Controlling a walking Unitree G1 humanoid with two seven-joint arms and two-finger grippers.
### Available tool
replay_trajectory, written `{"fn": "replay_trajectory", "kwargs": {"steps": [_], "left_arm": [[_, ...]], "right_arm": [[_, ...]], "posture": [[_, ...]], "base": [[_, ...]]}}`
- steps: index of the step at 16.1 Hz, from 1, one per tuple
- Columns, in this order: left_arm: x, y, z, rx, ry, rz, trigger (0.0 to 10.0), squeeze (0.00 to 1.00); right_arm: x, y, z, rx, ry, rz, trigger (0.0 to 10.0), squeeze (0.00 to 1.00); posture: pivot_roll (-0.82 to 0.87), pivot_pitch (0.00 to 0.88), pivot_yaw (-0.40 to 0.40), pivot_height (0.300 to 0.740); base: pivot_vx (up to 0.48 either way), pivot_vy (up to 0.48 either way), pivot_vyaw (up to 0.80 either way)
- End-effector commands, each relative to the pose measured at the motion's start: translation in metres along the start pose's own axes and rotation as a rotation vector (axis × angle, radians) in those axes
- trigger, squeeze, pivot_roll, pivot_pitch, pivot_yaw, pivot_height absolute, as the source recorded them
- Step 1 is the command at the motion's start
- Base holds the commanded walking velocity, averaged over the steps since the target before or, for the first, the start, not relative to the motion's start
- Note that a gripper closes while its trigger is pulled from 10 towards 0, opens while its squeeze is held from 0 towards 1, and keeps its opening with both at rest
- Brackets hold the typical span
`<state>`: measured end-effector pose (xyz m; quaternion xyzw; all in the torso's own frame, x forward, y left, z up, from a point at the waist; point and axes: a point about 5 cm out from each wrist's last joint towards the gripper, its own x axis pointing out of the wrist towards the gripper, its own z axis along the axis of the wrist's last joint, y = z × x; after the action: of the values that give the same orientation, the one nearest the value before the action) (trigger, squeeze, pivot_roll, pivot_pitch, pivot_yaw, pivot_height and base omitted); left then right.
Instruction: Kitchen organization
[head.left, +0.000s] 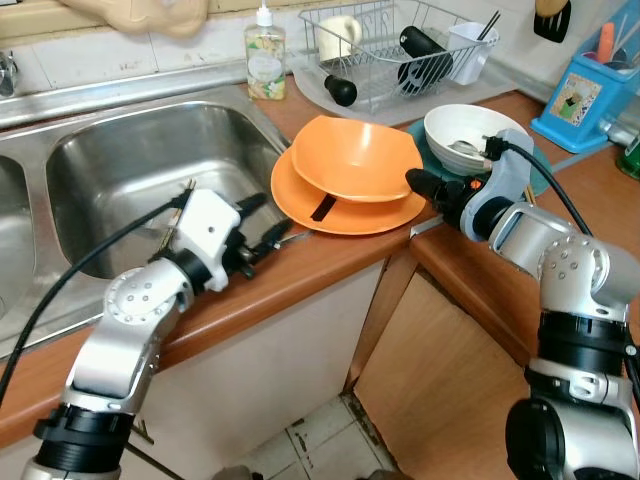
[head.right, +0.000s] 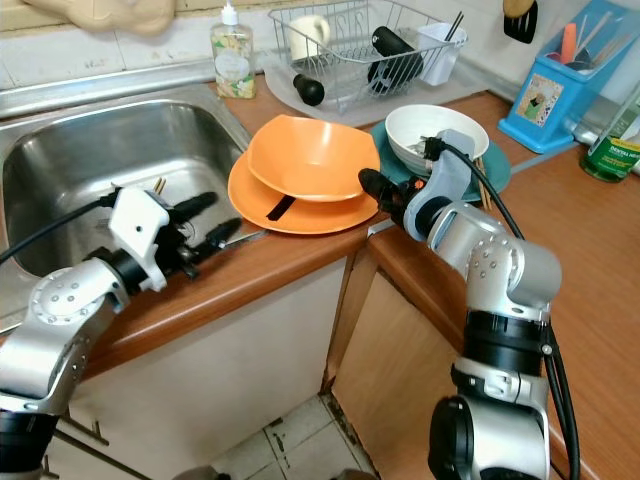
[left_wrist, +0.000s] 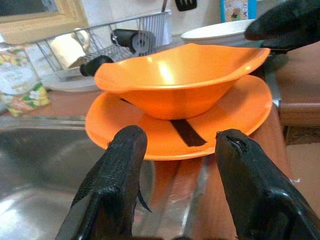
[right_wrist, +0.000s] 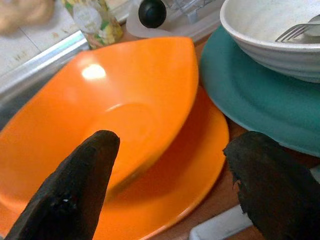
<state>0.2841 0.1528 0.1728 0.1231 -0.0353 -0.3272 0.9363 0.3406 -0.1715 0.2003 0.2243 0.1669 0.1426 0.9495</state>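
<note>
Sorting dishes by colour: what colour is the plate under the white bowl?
Teal; the plate under the white bowl shows best in the right wrist view.

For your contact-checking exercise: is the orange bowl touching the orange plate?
Touching. The left wrist view shows the orange bowl resting directly on the orange plate, its base meeting the plate with no gap between them.

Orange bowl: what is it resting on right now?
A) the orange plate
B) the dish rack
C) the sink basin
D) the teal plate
A: the orange bowl sits on the orange plate at the counter edge beside the sink, while the teal plate carries the white bowl.
</note>
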Motion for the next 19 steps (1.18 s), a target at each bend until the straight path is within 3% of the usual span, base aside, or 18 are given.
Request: {"fn": "replay_trajectory", "kwargs": {"steps": [1, 2, 3, 4, 5, 9, 19], "left_arm": [[-0.002, -0.005, 0.003, -0.022, 0.007, -0.009, 10.0, 0.0], [-0.002, -0.006, 0.004, -0.026, 0.009, -0.007, 10.0, 0.0], [-0.002, -0.01, 0.004, -0.037, 0.016, -0.016, 10.0, 0.0], [-0.002, -0.011, 0.004, -0.04, 0.018, -0.02, 10.0, 0.0], [-0.003, -0.015, 0.004, -0.052, 0.025, -0.038, 10.0, 0.0], [-0.002, -0.02, 0.004, -0.07, 0.041, -0.051, 10.0, 0.0], [-0.001, -0.019, 0.005, -0.063, 0.06, -0.012, 10.0, 0.0]], "right_arm": [[0.004, 0.004, 0.002, 0.09, 0.013, 0.059, 9.6, 0.0], [0.005, 0.005, 0.001, 0.117, 0.014, 0.074, 8.5, 0.0], [0.011, 0.005, -0.005, 0.181, 0.039, 0.102, 2.4, 0.0], [0.012, 0.005, -0.007, 0.191, 0.044, 0.106, 2.4, 0.0], [0.016, 0.005, -0.01, 0.207, 0.054, 0.103, 0.0, 0.0], [0.027, 0.008, -0.007, 0.281, 0.054, 0.128, 0.0, 0.0], [0.034, 0.004, -0.012, 0.33, 0.056, 0.119, 0.0, 0.0]], "posture": [[-0.13, 0.0, -0.019, 0.74], [-0.13, 0.0, -0.019, 0.74], [-0.12, 0.0, -0.021, 0.74], [-0.12, 0.0, -0.021, 0.74], [-0.13, 0.0, -0.018, 0.74], [-0.13, 0.0, -0.022, 0.74], [-0.12, 0.0, -0.032, 0.74]], "base": [[0.0, 0.0, 0.0], [0.0, 0.0, 0.0], [0.0, 0.0, 0.0], [0.0, 0.0, 0.0], [0.0, 0.0, 0.0], [0.0, 0.0, 0.0], [0.0, 0.0, 0.0]]}}
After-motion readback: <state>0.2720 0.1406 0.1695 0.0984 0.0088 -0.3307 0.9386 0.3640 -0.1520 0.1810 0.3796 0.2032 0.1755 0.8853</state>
